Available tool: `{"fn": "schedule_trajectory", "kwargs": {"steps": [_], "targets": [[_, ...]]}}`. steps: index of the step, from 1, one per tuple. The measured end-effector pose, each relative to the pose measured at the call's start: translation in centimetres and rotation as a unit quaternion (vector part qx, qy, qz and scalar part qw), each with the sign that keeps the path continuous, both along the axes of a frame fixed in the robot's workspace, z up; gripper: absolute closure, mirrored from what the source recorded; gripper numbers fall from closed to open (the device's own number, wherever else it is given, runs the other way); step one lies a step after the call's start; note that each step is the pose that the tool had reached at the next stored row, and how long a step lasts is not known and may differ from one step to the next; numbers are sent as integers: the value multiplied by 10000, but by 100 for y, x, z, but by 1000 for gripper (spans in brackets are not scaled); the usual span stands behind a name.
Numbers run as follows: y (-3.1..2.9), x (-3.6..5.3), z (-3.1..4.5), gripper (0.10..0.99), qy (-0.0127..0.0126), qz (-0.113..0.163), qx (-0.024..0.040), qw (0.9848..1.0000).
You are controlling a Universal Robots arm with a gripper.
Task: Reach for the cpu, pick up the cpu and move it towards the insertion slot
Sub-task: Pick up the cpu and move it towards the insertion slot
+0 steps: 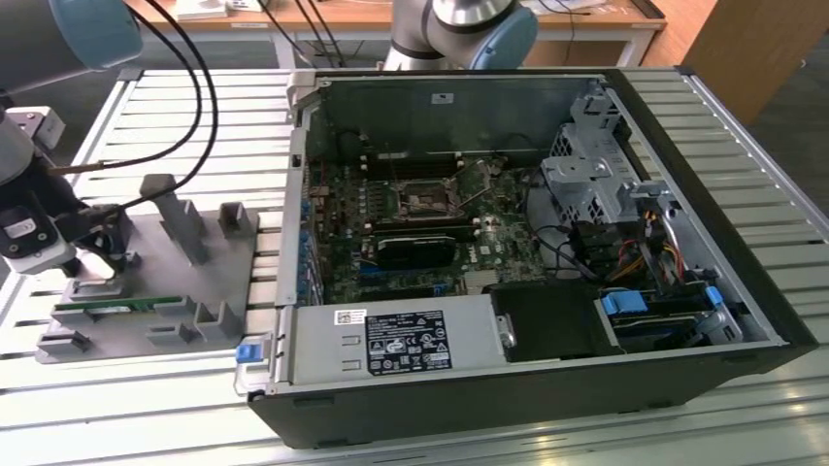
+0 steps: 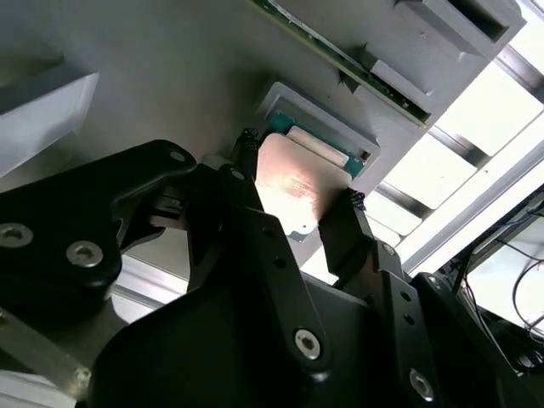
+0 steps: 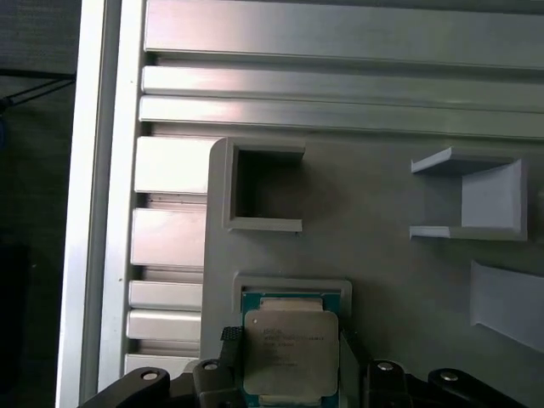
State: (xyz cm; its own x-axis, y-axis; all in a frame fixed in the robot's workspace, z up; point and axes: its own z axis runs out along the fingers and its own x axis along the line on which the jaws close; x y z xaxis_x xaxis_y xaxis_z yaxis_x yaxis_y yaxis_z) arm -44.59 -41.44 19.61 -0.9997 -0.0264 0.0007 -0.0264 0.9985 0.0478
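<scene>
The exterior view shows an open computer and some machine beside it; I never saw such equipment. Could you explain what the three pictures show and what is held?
The machine is a robot arm with a two-fingered hand. The exterior view comes from a camera off the arm: it shows a slatted metal table, an open computer case and, at that view's left, a grey tray with a green memory stick. Both wrist views come from cameras riding on the arm, looking past the hand at the tray. The black fingers press two opposite sides of the cpu, a flat silver square at its tray recess. The insertion slot is the dark square socket inside the case, apart from the hand.
</scene>
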Motion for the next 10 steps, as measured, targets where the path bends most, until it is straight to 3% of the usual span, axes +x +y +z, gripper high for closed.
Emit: {"fn": "schedule_trajectory", "kwargs": {"steps": [3, 10], "targets": [[0, 0, 61, 549, 0, 0, 1, 10000], [0, -4, 66, 549, 0, 0, 1, 10000]]}}
